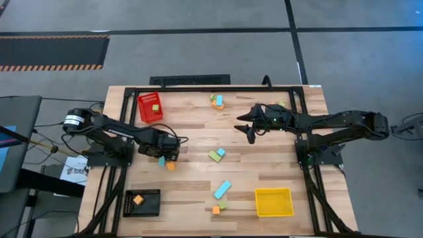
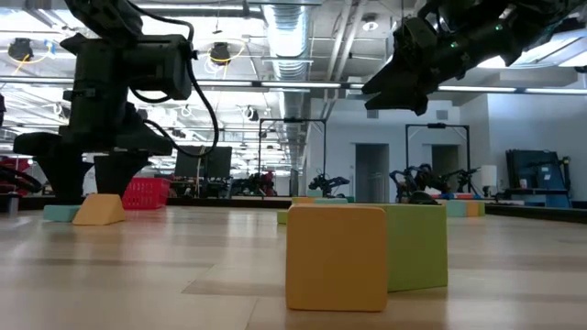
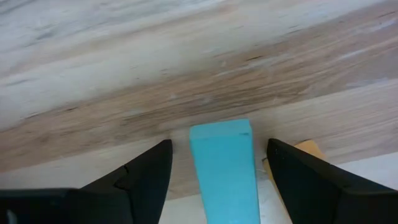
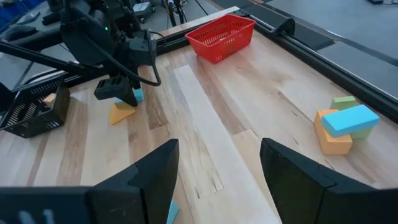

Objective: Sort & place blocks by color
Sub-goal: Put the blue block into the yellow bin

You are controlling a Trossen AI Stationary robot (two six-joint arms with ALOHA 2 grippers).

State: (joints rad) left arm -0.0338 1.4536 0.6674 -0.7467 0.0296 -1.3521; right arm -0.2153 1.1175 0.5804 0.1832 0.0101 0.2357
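Left tool (image 1: pixel 163 157) down at the light wooden worktop (image 1: pixel 198 132), fingers (image 3: pixel 140 180) spread on either side of a small cyan block (image 3: pixel 224 168); gaps visible on both sides in the left wrist view, so open around the block and not gripping it. Small orange wedge-shaped block (image 1: pixel 170 166) just beside the cyan one, resting on the worktop, also seen at the left in the low view (image 2: pixel 99 210).

Right tool (image 1: pixel 250 125) raised above the worktop's far middle, fingers (image 4: pixel 149 180) parted and holding nothing.

Red mesh plastic bin (image 1: pixel 150 108) at the far left corner, with a light green block (image 1: pixel 156 108) inside. Black mesh square bin (image 1: pixel 142 202) at the near left, with an orange cube (image 1: pixel 138 199) inside. Yellow square plastic bin (image 1: pixel 273 202) at the near right.

Stacked cluster of orange, cyan and green blocks (image 1: pixel 217 101) near the far edge, between the red bin and the right tool. Green brick (image 1: pixel 214 157) touching a small cyan cube (image 1: pixel 221 152) at the worktop's middle. Longer cyan bar (image 1: pixel 222 190) lying tilted nearer the front, with a small orange cube (image 1: pixel 215 210) and a green cube (image 1: pixel 223 205) just beside it, both close to the low camera (image 2: pixel 336 257).
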